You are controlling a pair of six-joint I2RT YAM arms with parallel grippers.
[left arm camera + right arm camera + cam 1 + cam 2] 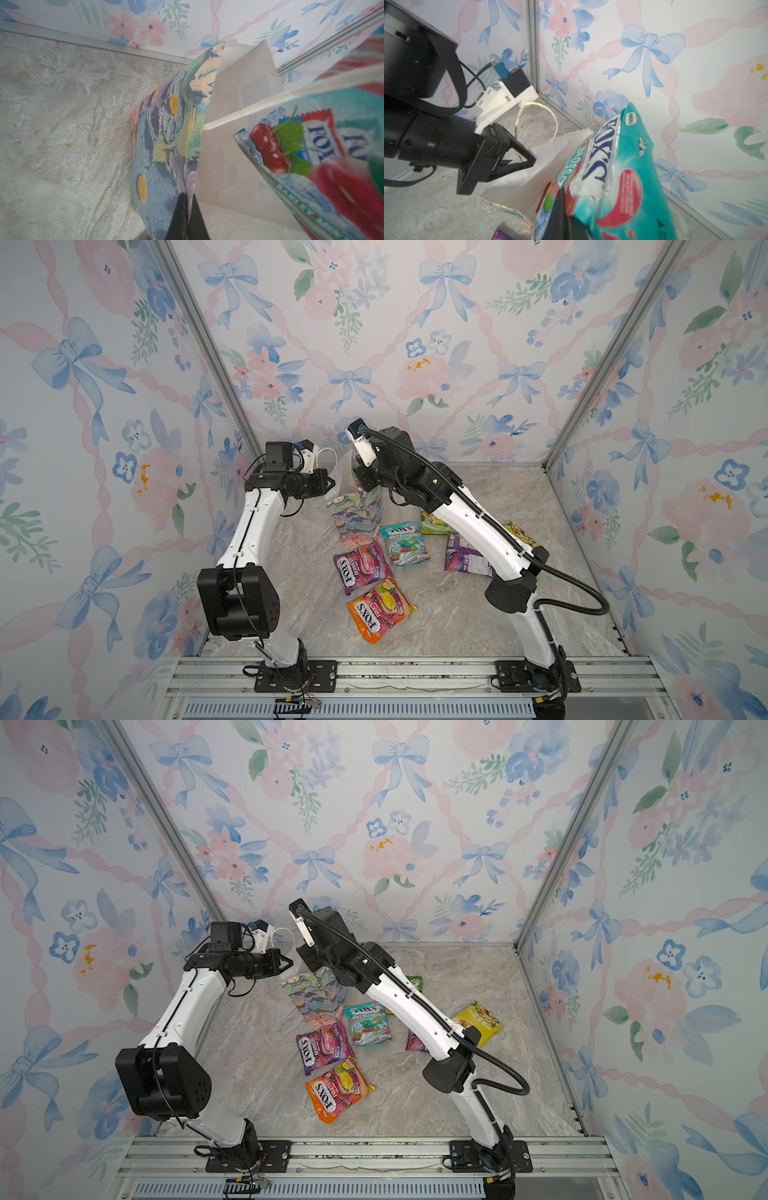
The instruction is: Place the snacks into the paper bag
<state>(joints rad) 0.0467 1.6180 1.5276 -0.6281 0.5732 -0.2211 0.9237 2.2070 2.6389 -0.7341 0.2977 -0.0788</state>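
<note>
Marble-look tabletop (457, 614) walled in flowered paper carries the paper bag (353, 516), standing toward the back with its mouth open. The left gripper (532, 161) is clamped on the bag's rim. The right gripper (563, 207) pinches a teal candy packet (623, 166) just above that mouth. In front of the bag lie a purple packet (362, 567) and an orange packet (380, 610). A yellow packet (478, 1022) lies well off to the bag's right.

Your right arm (486, 526) covers half the purple packet (459, 556), four o'clock from the paper bag (353, 514); the right wrist view's edge crops the held teal packet (633, 166).
</note>
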